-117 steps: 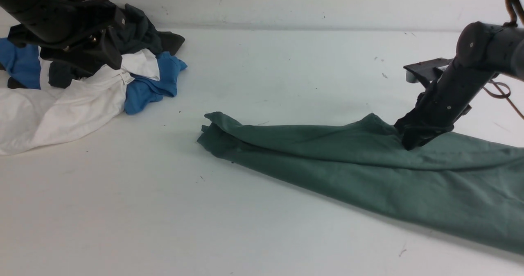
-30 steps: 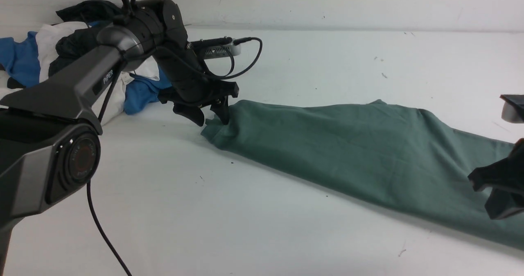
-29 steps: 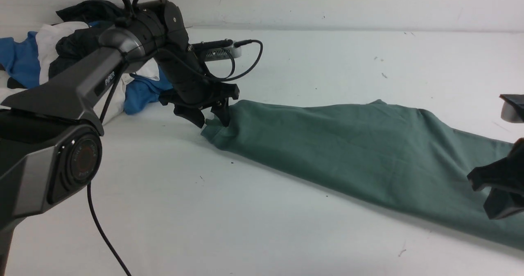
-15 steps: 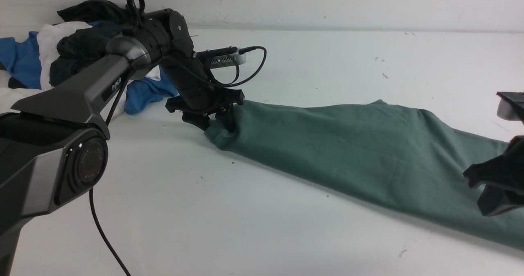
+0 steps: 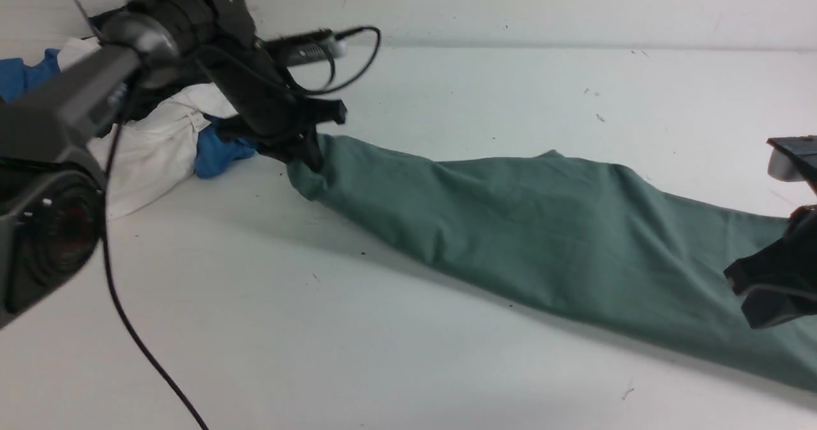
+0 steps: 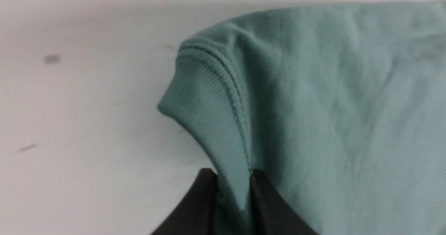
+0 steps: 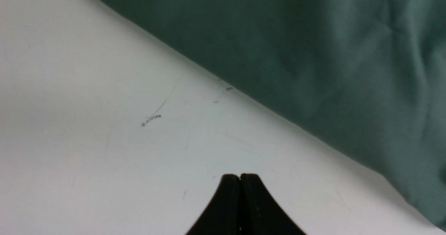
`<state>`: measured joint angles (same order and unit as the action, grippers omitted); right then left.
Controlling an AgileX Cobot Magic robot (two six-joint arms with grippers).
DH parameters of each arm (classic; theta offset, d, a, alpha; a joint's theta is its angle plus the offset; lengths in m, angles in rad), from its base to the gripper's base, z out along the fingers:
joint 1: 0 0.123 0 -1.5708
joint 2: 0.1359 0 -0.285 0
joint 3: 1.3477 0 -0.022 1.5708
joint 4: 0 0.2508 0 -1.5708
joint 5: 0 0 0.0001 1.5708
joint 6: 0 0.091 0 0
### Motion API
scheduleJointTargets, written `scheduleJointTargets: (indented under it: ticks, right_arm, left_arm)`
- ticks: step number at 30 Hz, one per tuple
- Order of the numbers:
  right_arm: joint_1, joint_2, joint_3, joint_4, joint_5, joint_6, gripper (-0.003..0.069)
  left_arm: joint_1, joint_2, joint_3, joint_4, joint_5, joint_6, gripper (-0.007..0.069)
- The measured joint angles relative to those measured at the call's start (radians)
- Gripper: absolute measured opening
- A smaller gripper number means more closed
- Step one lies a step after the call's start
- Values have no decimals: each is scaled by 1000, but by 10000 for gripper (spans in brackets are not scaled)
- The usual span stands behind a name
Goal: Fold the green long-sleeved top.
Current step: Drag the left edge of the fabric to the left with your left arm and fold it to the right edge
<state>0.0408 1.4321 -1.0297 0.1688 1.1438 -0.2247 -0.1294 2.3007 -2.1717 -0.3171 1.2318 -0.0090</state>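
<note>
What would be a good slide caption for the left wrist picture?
Left gripper shut on the ribbed edge of the green top, lifting it off the white table.

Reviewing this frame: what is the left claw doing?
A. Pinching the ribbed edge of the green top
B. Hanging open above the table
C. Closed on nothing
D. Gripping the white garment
A: in the left wrist view the left claw has the ribbed edge of the green top pinched between its closed jaws.

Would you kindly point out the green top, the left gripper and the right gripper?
green long-sleeved top [image 5: 510,226]: front view, middle of the spread fabric.
left gripper [image 6: 232,193]: left wrist view, between the fingertips pinching the ribbed edge.
right gripper [image 7: 240,177]: right wrist view, between the shut fingertips.
</note>
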Motion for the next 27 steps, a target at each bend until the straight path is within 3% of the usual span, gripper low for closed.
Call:
scheduleJointTargets:
  ticks: [7, 13, 18, 23, 27]
  right_arm:
    - [0, 0, 0, 1, -1, -12, -15]
    - [0, 0, 0, 63, -16, -13, -15]
    - [0, 0, 0, 93, -35, -13, -15]
    - [0, 0, 0, 106, -38, -13, -15]
    - [0, 0, 0, 111, -43, -13, -15]
  left_arm:
    - [184, -342, 209, 16, 10, 38, 80]
    - [242, -499, 219, -159, 17, 74, 80]
    - [136, -500, 219, -329, 22, 139, 80]
    - [-32, -412, 220, -355, 10, 159, 80]
    - [-162, -318, 221, -361, -105, 181, 80]
